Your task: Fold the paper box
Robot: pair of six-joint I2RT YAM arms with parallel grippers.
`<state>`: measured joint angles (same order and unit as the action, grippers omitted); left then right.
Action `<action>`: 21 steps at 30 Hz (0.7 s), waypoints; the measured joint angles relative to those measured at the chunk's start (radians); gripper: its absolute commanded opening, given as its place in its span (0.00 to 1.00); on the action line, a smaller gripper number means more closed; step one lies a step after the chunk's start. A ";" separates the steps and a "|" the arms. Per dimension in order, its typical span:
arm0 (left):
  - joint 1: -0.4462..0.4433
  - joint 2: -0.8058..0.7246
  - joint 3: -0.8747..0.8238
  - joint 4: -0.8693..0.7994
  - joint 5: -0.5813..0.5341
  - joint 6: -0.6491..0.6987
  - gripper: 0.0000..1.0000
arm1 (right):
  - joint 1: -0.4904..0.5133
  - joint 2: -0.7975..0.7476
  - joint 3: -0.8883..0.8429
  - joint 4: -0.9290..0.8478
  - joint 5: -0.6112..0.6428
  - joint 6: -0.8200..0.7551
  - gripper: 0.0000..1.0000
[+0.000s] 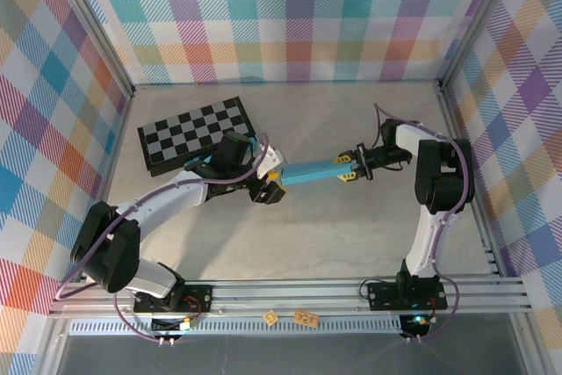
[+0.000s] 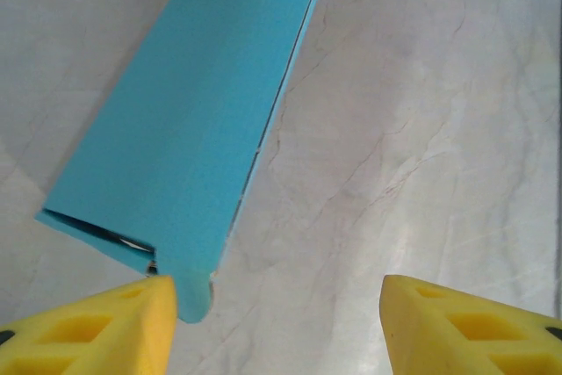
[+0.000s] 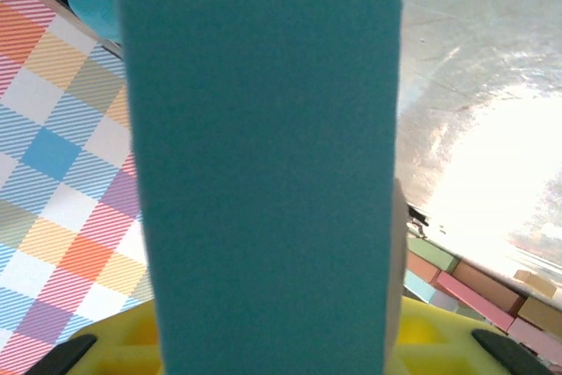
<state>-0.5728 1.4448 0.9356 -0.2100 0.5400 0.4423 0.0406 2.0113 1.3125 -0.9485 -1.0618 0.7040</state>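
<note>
Paper box (image 1: 312,171) lies as a flattened turquoise strip between the two claws at the middle of the surface (image 1: 351,243), to the right of the checkered board (image 1: 198,132). In the top view the right claw (image 1: 351,169) pinches its right end and the left claw (image 1: 272,189) sits at its left end. The left arm reaches out in a long, low sweep from its base. The right arm stands folded with its elbow high and its wrist turned back toward the centre.

From the left wrist, the left claw (image 2: 281,327) stands wide, its yellow fingertips (image 2: 97,331) well apart. A corner of the paper box (image 2: 193,120) lies just beside one fingertip, with nothing between the jaws. The near end of the box gapes slightly, showing a dark slot between its layers. The step in hand looks like a regrasp. To do it well, the left claw should shift sideways until that open end lies squarely between the fingers, then close on one wall only, not both layers, so the sleeve can be drawn open.

From the right wrist, the right claw (image 3: 272,353) is narrow, clamped on the paper box (image 3: 263,147), which rises straight out from between its fingers. It should hold firm and level, since a twist would likely crease the thin card.
</note>
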 measured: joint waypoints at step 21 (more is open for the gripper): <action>-0.039 0.171 0.025 0.145 -0.072 0.131 0.64 | -0.022 0.025 -0.009 -0.131 -0.031 -0.023 0.34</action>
<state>-0.6121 1.6161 0.9604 -0.0650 0.4683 0.5735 0.0185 2.0365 1.3037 -1.0794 -1.0931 0.6807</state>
